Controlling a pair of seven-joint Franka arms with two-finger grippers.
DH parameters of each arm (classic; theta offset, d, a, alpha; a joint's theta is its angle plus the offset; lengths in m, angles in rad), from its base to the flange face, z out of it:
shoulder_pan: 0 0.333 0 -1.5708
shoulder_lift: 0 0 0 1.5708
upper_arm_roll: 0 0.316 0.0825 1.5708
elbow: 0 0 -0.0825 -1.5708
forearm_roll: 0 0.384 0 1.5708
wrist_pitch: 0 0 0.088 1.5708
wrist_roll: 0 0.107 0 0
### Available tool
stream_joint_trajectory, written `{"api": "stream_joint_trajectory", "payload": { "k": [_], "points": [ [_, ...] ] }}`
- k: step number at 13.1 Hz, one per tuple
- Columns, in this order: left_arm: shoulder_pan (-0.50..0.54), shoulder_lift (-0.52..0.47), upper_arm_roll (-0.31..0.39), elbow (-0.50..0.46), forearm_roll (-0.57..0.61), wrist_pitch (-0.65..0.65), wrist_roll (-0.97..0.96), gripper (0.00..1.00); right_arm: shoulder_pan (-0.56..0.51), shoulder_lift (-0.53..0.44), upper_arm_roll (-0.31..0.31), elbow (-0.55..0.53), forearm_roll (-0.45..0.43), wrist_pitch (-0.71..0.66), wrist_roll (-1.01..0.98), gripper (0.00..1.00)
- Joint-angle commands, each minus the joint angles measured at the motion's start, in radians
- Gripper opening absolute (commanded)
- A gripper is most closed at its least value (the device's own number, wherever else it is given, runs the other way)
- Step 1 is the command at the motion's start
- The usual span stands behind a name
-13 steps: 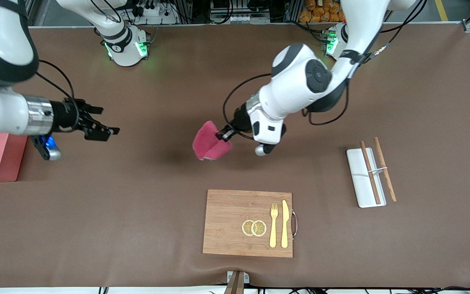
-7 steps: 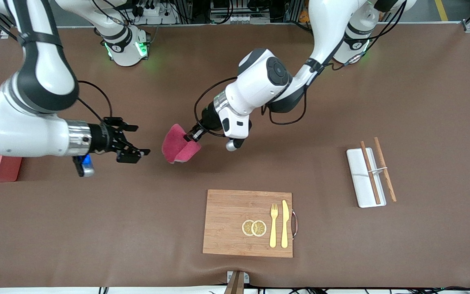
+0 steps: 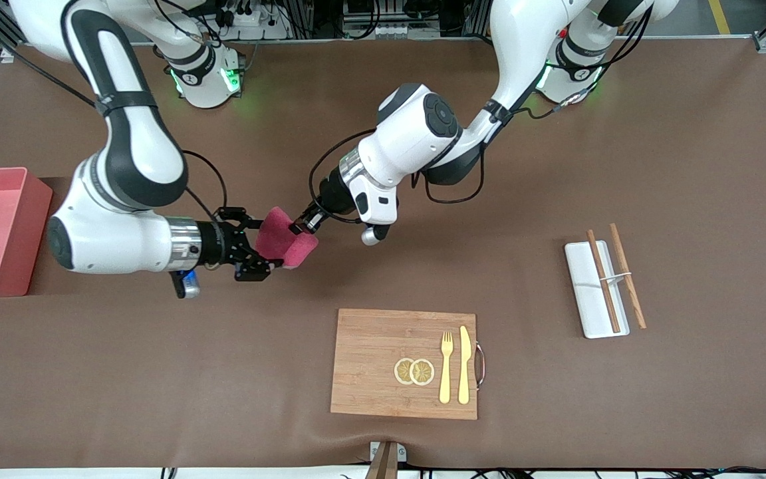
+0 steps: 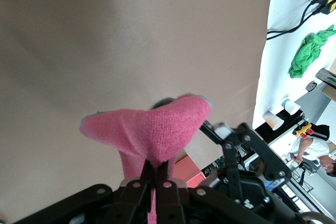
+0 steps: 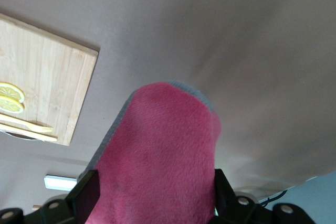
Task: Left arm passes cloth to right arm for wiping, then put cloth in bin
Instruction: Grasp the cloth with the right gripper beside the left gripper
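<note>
The raspberry-red cloth [image 3: 283, 241] hangs in the air over the bare table mat, between the two arms. My left gripper [image 3: 304, 225] is shut on one edge of it; in the left wrist view the fingers [image 4: 160, 167] pinch the cloth [image 4: 152, 129]. My right gripper [image 3: 256, 245] is open, with one finger on each side of the cloth's other end. In the right wrist view the cloth [image 5: 157, 150] fills the gap between the spread fingers [image 5: 86, 190]. The pink bin [image 3: 38, 199] stands at the right arm's end of the table.
A wooden board [image 3: 370, 346] with two lemon slices [image 3: 413, 371], a fork [image 3: 446, 366] and a knife [image 3: 464, 364] lies nearer the front camera. A white tray [image 3: 586, 293] with chopsticks [image 3: 624, 274] lies toward the left arm's end.
The left arm carried the cloth toward the right arm's end. The right arm moved away from the bin to meet it, and its open fingers now straddle the cloth.
</note>
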Motion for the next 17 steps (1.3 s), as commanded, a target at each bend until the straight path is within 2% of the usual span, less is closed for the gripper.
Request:
{"api": "stream_joint_trajectory", "payload": {
  "k": [1,2,3,7,10,11,12,13,14,17],
  "points": [
    [-0.017,0.014,0.014,0.030,-0.012,0.013,-0.020,0.00,0.010,0.014,-0.007,0.012,0.039,-0.001,0.019,0.35],
    [-0.017,0.014,0.014,0.030,-0.012,0.013,-0.020,0.00,0.010,0.014,-0.007,0.012,0.039,-0.004,0.019,0.13],
    [-0.017,0.016,0.014,0.030,-0.012,0.013,-0.019,0.00,0.010,0.014,-0.007,0.012,0.039,-0.008,0.013,0.00],
    [-0.012,0.014,0.014,0.030,-0.012,0.013,-0.017,0.00,0.008,0.014,-0.007,0.014,0.036,-0.014,-0.009,0.00],
    [-0.006,0.010,0.014,0.029,-0.010,0.011,-0.019,0.00,-0.007,0.011,-0.010,0.015,0.028,-0.033,-0.110,0.00],
    [-0.001,0.002,0.014,0.027,-0.009,0.005,-0.019,0.14,-0.008,0.009,-0.011,0.015,0.017,-0.033,-0.159,0.00],
    [0.000,-0.012,0.014,0.027,-0.006,0.001,-0.019,0.42,-0.009,0.006,-0.013,0.014,-0.016,-0.033,-0.206,0.00],
    [0.005,-0.029,0.016,0.026,-0.004,-0.004,-0.019,0.80,-0.005,0.005,-0.011,0.014,-0.070,-0.031,-0.239,0.00],
    [0.025,-0.052,0.023,0.023,-0.003,-0.030,-0.019,1.00,0.002,0.006,-0.011,0.014,-0.119,-0.024,-0.248,0.00],
    [0.083,-0.137,0.029,0.018,0.054,-0.195,-0.017,1.00,0.045,0.012,-0.011,0.006,-0.202,0.031,-0.270,0.00]
  ]
}}
